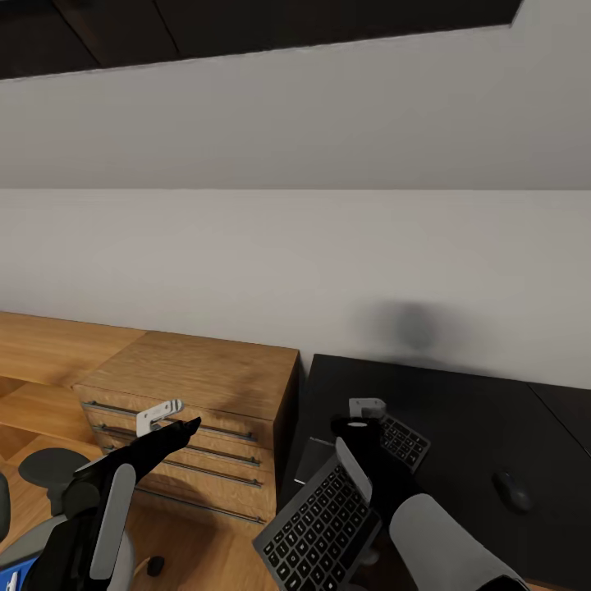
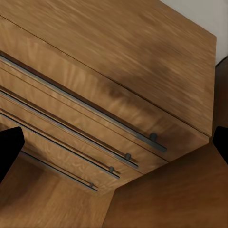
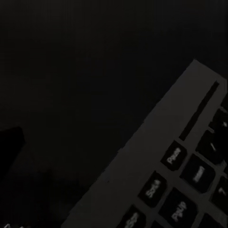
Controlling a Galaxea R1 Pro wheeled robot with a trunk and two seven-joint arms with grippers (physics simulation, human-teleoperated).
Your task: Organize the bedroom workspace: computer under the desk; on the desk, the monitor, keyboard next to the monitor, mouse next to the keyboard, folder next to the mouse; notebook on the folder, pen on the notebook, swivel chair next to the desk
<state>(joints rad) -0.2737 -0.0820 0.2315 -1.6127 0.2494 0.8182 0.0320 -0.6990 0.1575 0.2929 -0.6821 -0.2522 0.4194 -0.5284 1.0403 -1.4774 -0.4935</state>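
The grey keyboard (image 1: 320, 517) with black keys hangs tilted over the left front part of the black desk (image 1: 460, 410). My right gripper (image 1: 365, 414) is open over its far end. In the right wrist view a corner of the keyboard (image 3: 171, 175) is close up over the dark desk top (image 3: 85, 71). A dark mouse (image 1: 513, 490) lies on the desk to the right. My left gripper (image 1: 176, 423) is open and empty in front of the wooden drawer unit (image 1: 205, 386). The swivel chair (image 1: 49, 472) stands at the lower left with a blue folder (image 1: 12, 577) on it.
The drawer unit (image 2: 118, 95), with several bar handles, stands against the desk's left side. A plain white wall runs behind both. A wooden floor (image 1: 197, 542) lies below the drawers. A small grey flat piece (image 1: 310, 458) lies under the keyboard at the desk's edge.
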